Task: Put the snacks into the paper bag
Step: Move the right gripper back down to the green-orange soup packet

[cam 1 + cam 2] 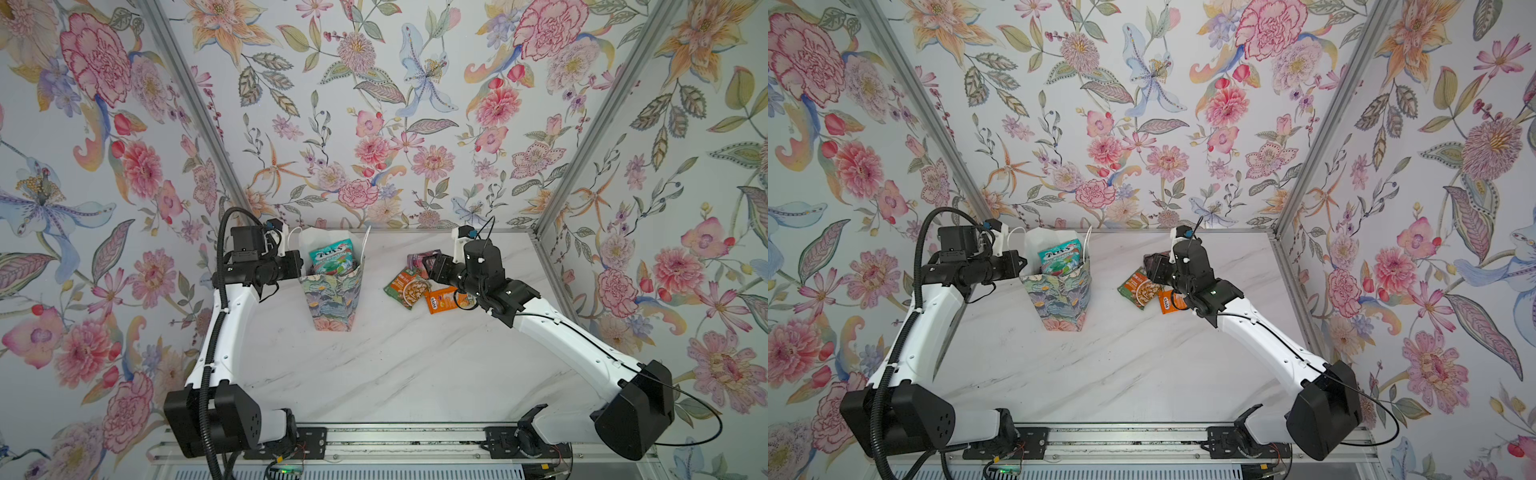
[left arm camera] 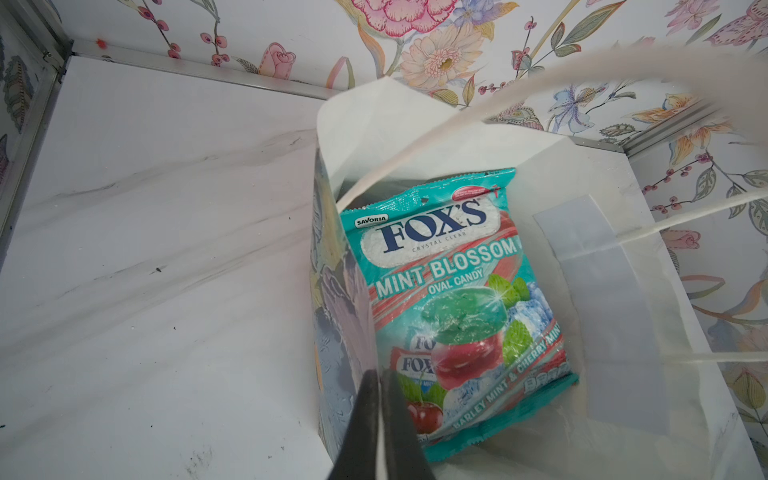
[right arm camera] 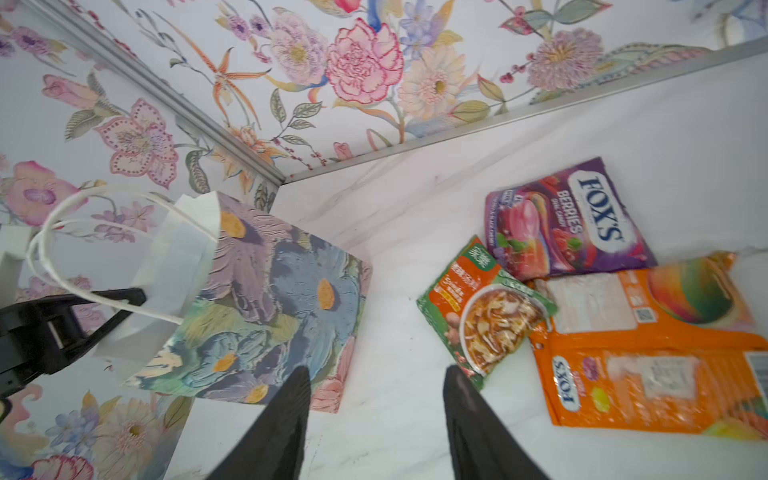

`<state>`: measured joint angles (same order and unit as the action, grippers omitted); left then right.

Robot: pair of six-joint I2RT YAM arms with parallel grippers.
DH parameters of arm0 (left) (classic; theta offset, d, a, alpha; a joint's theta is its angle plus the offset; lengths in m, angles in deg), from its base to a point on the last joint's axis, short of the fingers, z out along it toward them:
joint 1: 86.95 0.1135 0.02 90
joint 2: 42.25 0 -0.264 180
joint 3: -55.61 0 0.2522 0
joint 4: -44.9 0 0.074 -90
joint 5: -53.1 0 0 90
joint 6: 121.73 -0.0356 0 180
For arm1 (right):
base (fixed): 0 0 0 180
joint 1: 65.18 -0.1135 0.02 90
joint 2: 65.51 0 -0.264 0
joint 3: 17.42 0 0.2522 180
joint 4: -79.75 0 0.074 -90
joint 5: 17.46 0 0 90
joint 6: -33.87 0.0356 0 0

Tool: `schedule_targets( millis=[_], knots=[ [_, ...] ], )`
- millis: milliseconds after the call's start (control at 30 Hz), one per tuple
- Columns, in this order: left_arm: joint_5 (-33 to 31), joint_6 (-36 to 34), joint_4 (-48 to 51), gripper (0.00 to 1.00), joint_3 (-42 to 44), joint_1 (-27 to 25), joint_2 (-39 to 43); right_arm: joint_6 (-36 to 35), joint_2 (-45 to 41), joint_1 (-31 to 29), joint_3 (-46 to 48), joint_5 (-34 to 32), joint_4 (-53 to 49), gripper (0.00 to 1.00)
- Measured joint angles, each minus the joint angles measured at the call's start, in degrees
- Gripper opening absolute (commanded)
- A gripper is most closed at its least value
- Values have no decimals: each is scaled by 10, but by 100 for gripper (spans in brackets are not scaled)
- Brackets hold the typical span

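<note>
Our right gripper (image 3: 376, 419) hangs well above the marble-look tabletop (image 1: 395, 365), jaws partly apart with nothing between them. Our left gripper (image 2: 380, 419) is pinched tight on the side wall of the paper bag (image 1: 332, 299), at the 9 o'clock side of its mouth in both top views, holding that mouth spread.

Inside the upright bag, a teal FOX'S Mint Blossom packet (image 2: 453, 299) leans face up against the white lining. We cannot tell whether anything lies beneath it. The other snacks we can see sit in a loose cluster at about 3 o'clock from the bag, well apart from it. A green-and-orange food pouch (image 3: 486, 307) lies nearest the bag, with a purple FOX'S Berries packet (image 3: 569, 224) at its 12 o'clock in the top views. An orange FOX'S packet (image 3: 648, 374) lies at its 4 o'clock.

We judge that we are between packets, with the right arm lined up for the next pickup. That calls for setting the open jaws astride an edge of the food pouch, since these packets are flat and glossy on a hard top. We would then pinch it, lift it above the rim and carry it toward 9 o'clock. The release should come over the mouth, clear of the white cord handles (image 2: 540, 95).

Floral wallpapered walls (image 1: 374, 104) close in the table.
</note>
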<state>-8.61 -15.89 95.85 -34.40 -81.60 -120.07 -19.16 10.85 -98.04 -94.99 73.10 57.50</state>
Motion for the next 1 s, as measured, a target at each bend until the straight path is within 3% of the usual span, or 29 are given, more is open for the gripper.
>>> schedule_targets(
  millis=[300,1000],
  knots=[
    [0,0,-1,3,1,0,0,23,-7,50,101,19,0,55],
    [0,0,-9,3,7,0,3,119,267,53,110,117,184,54]
  ],
)
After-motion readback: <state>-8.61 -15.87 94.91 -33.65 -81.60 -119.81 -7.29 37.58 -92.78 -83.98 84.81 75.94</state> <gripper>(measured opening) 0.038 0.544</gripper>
